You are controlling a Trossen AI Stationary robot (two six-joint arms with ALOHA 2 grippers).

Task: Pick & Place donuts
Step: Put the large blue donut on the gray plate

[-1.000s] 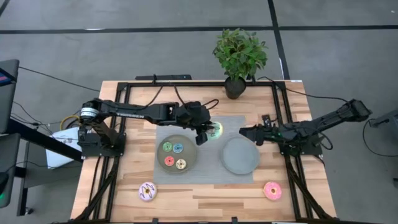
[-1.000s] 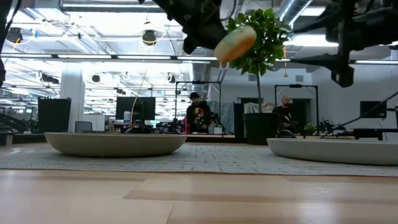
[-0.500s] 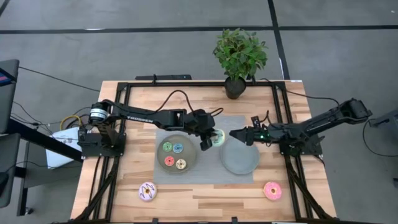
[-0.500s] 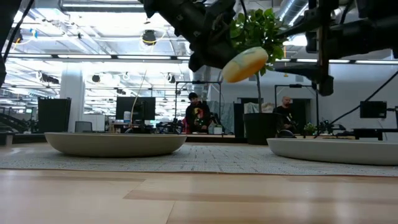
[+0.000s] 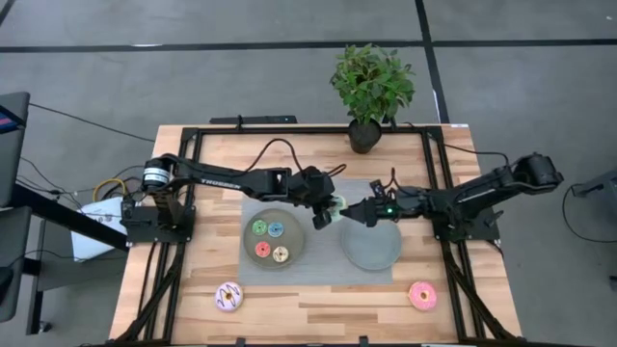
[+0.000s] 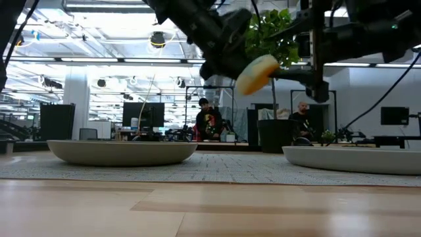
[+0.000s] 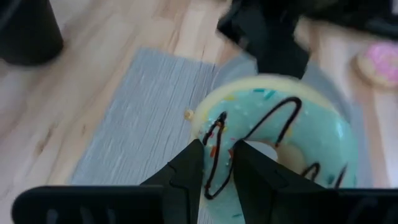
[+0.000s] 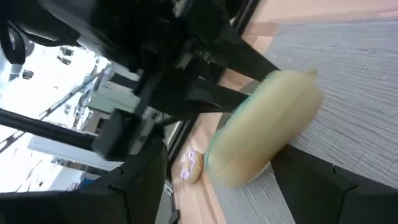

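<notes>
Since half a second ago, the right gripper (image 5: 358, 213) has slid leftward along the far edge of the empty grey plate (image 5: 373, 243) and now reaches the green-iced donut (image 5: 335, 205), its two fingers spread wide on either side of the ring without clearly touching it. The left gripper (image 5: 323, 214) has barely shifted; its fingers are closed on the donut's rim, pinching through the icing with the dark squiggle, and it holds the donut tilted in the air above the grey mat (image 5: 253, 271), between the two plates. In the low view the donut (image 6: 256, 74) hangs well clear of the mat, its pale underside turned toward the camera.

Four tiny donuts (image 5: 270, 240) sit together on the left plate (image 5: 293, 237). A purple-white donut (image 5: 228, 296) lies on the bare wood near the front edge on the left, and a pink donut (image 5: 422, 295) lies near the front edge on the right. A potted plant (image 5: 370, 89) stands at the back edge of the table.
</notes>
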